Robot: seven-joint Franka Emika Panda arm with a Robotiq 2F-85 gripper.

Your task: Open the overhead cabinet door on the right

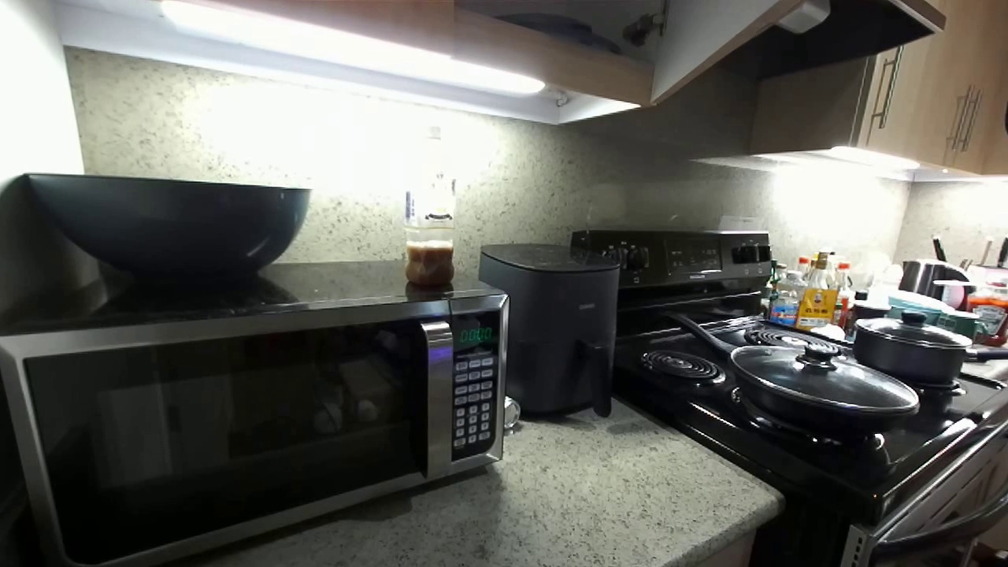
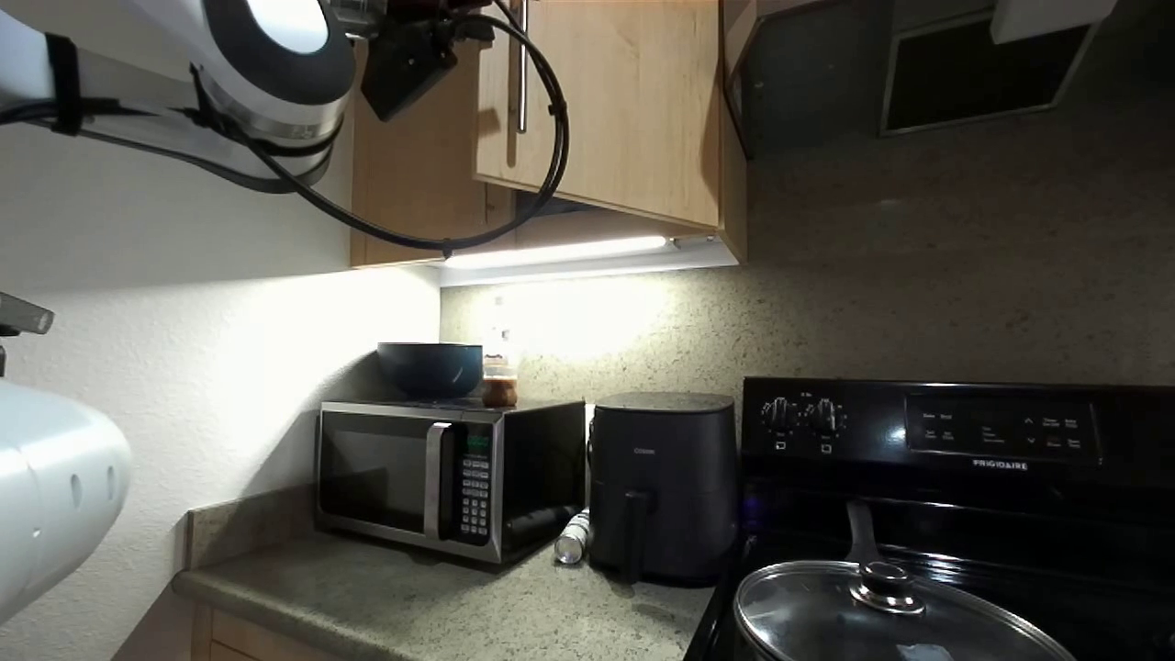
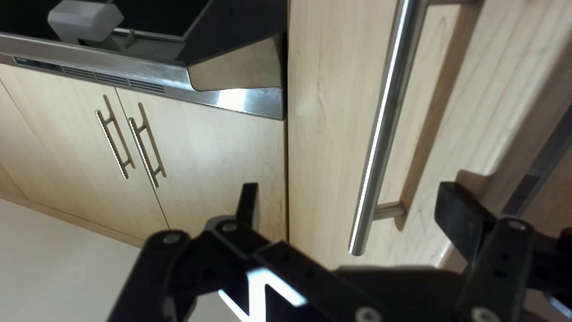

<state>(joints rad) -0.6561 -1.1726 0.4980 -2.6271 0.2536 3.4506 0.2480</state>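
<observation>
Robot arm point(image 2: 262, 87) extended high at the left in an exterior view, near the overhead cabinet door point(image 2: 615, 101), ajar above the worktop point(image 2: 551, 615). Wrist view: end effector point(image 3: 353, 212) spread, the door's bar handle point(image 3: 386, 120) showing between its fingertips point(image 3: 460, 219).

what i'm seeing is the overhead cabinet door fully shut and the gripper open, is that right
Not quite: the overhead cabinet door isn't shut. Both exterior views show it swung out from the cabinet. The gripper is open, as you say.
</observation>
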